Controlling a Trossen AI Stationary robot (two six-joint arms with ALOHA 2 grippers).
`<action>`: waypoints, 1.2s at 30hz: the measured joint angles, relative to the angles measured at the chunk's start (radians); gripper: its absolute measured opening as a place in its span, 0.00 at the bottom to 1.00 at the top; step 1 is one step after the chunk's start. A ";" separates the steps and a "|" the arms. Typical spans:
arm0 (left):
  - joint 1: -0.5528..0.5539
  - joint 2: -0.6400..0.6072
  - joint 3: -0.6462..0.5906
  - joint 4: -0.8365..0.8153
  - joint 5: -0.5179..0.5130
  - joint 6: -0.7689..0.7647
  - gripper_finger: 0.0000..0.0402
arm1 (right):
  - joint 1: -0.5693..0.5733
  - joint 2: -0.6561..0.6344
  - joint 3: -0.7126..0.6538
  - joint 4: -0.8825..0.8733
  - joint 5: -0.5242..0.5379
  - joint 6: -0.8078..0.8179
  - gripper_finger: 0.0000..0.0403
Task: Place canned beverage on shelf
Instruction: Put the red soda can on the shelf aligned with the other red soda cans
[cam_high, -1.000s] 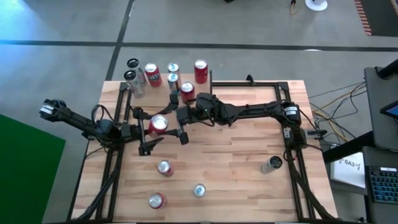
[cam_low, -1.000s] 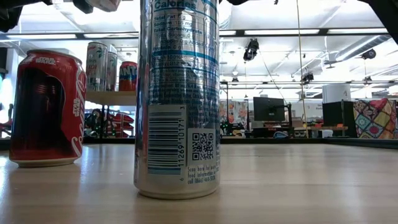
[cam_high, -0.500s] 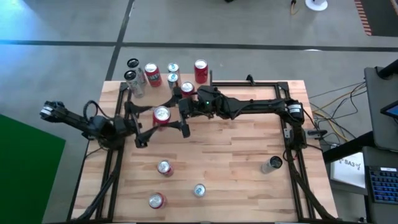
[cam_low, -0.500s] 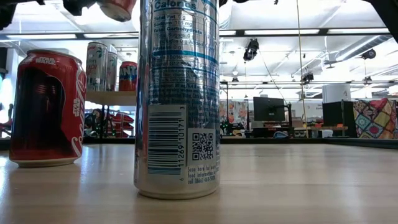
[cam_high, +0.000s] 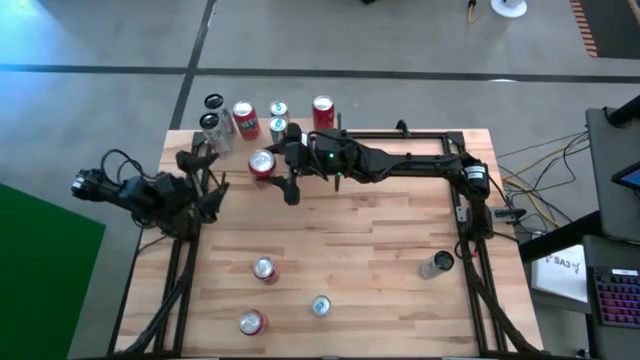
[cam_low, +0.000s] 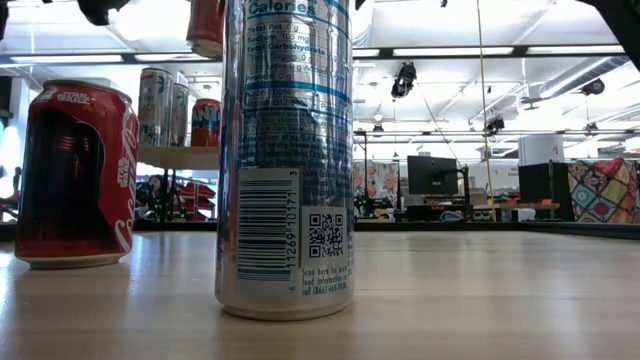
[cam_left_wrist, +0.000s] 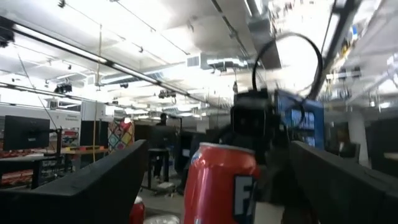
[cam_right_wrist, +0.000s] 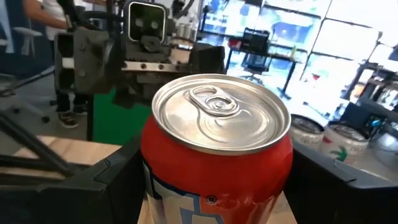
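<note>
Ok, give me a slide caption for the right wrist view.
Right gripper holds a red can upright, silver top showing, with the left gripper facing it beyond.

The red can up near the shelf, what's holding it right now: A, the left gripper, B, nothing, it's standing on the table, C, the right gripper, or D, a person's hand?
C: the right gripper has its fingers on either side of the red can, while the left gripper stands open and apart from it.
</note>
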 joint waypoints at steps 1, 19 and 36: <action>0.000 -0.015 0.000 0.000 0.000 -0.001 0.93 | -0.003 0.002 0.001 0.009 0.001 0.000 0.71; -0.001 -0.163 -0.001 -0.042 0.004 -0.002 0.93 | -0.051 0.067 0.001 0.112 0.000 0.034 0.71; 0.000 -0.094 -0.001 -0.387 0.048 -0.055 0.93 | -0.021 0.075 0.001 -0.059 -0.094 0.028 0.71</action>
